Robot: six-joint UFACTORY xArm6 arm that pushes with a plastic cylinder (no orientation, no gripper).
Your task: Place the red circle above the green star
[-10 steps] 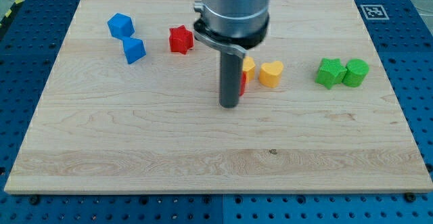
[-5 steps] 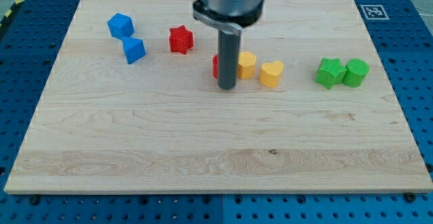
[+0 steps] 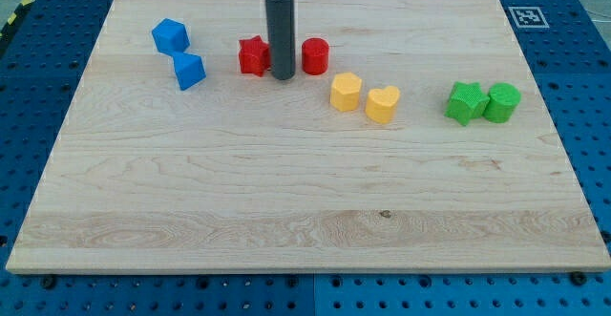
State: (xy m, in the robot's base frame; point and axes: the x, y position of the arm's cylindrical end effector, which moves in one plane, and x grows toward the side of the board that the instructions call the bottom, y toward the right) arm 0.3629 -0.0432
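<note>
Board: pale wooden table top [image 3: 286, 192] lay on a blue perforated base [image 3: 592, 115].
Marking: square black-and-white coded tag [image 3: 524, 16] sat at the board's top right corner; I could read no letters, brand or other writing anywhere.
Rod: dark and upright, it came down from the view's top edge; my tip [image 3: 282, 74] stood on the board between the red star and the red circle.
Pincer: the arm carried none, only the rod, so I had nothing apart, together or clamped to record.
Red circle [image 3: 315, 56]: a short red cylinder, just beside the rod on the view's right; I could not tell whether it touched the rod.
Red star [image 3: 254, 55]: just beside the rod on the view's left, contact likewise unclear.
Green star [image 3: 466, 102]: near the board's right side, well apart from the red circle, lower in the view and to its right.
Green block [image 3: 502, 101]: rounded, touching or nearly touching the green star's right side.
Yellow blocks: a six-sided one [image 3: 346, 91] and a heart-shaped one [image 3: 383, 104], close together, between the red circle and the green star.
Blue blocks: two angular pieces, upper [image 3: 170, 36] and lower [image 3: 189, 70], near the board's top left.
</note>
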